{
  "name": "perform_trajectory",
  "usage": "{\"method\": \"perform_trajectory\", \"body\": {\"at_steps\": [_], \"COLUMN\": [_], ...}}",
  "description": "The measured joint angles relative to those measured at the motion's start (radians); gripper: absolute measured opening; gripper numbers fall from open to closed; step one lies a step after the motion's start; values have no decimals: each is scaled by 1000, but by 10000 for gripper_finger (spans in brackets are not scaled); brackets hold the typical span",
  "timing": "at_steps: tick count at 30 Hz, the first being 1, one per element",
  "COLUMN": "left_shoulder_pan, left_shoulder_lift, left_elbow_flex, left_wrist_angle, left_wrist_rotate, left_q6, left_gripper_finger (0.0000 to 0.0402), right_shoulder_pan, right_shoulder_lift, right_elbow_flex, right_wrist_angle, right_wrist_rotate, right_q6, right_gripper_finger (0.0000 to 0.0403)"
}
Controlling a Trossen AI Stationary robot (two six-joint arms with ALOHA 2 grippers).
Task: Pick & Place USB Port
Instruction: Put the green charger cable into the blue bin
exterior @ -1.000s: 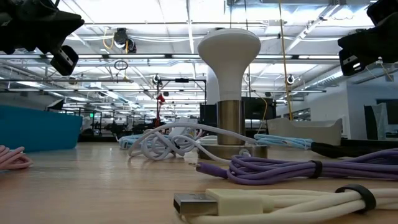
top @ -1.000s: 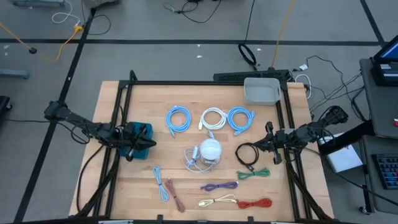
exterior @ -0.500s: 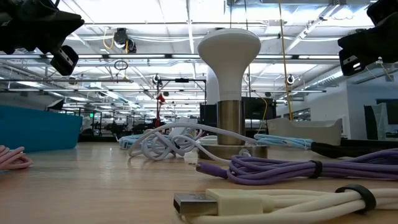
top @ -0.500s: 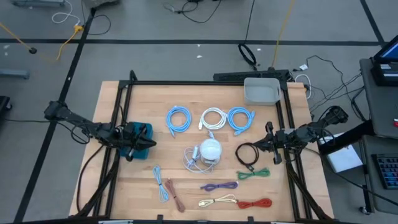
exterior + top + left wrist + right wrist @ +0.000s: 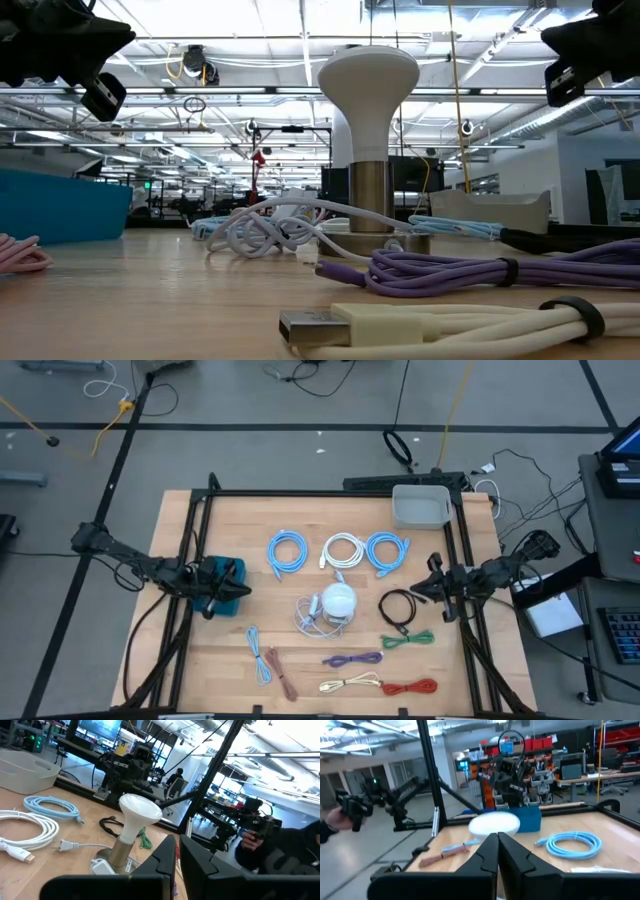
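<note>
Two arms: both hover clear of the table, nothing held.
Left gripper [image 5: 228, 591]: at 9 o'clock of the table, over the blue bin [image 5: 232, 568]; fingers nearly pressed together, just a sliver between them in its wrist view.
Right gripper [image 5: 426, 591]: at 3 o'clock, above the black cable [image 5: 397, 607]; fingers pressed together, pinching nothing.
Task's thing: we take it as one of the bundled USB cables. Cream cable [image 5: 350, 683] at 6 o'clock of the table, its flat USB plug [image 5: 305, 327] lying free on the wood in the low view. Purple cable [image 5: 352, 658] just beyond it, red cable [image 5: 410, 686] at about 5.
Centre: white lamp [image 5: 337, 599], its cord looped around the base.
Far side: three coils at 12, light blue, white, light blue; grey bin [image 5: 420, 506] at 1 o'clock.
Handling, our guess: light, soft, floppy; coil will sag & swing if lifted by one strand. Plug is stiff but small & smooth, could slip.
Where to grip: we'd pinch across the bundle at its tie band, else on the plug's moulded body.
Risk: snagging a neighbouring cable.
</note>
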Motion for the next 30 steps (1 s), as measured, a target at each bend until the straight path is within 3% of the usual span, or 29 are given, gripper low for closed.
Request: {"method": "perform_trajectory", "body": {"at_steps": [6, 11, 17, 23, 30], "left_shoulder_pan": [4, 5, 5, 5, -12], "left_shoulder_lift": [0, 0, -1, 0, 21], "left_elbow_flex": [0, 0, 0, 2, 188], "left_wrist_angle": [70, 122, 264, 354, 273], "left_wrist_rotate": [-217, -318, -510, -432, -339], "left_q6": [63, 55, 116, 144, 562], "left_gripper_finger": [26, 26, 26, 26, 26], "right_shoulder_pan": [0, 0, 0, 0, 0], "right_shoulder_lift": [0, 0, 0, 0, 16], "right_elbow_flex": [0, 0, 0, 0, 0], "right_wrist_angle": [125, 219, 273, 305, 330], "right_wrist_rotate": [1, 1, 2, 4, 5], "right_q6": [-5, -51, -116, -143, -132], "right_gripper_finger": [0, 0, 0, 0, 1]}}
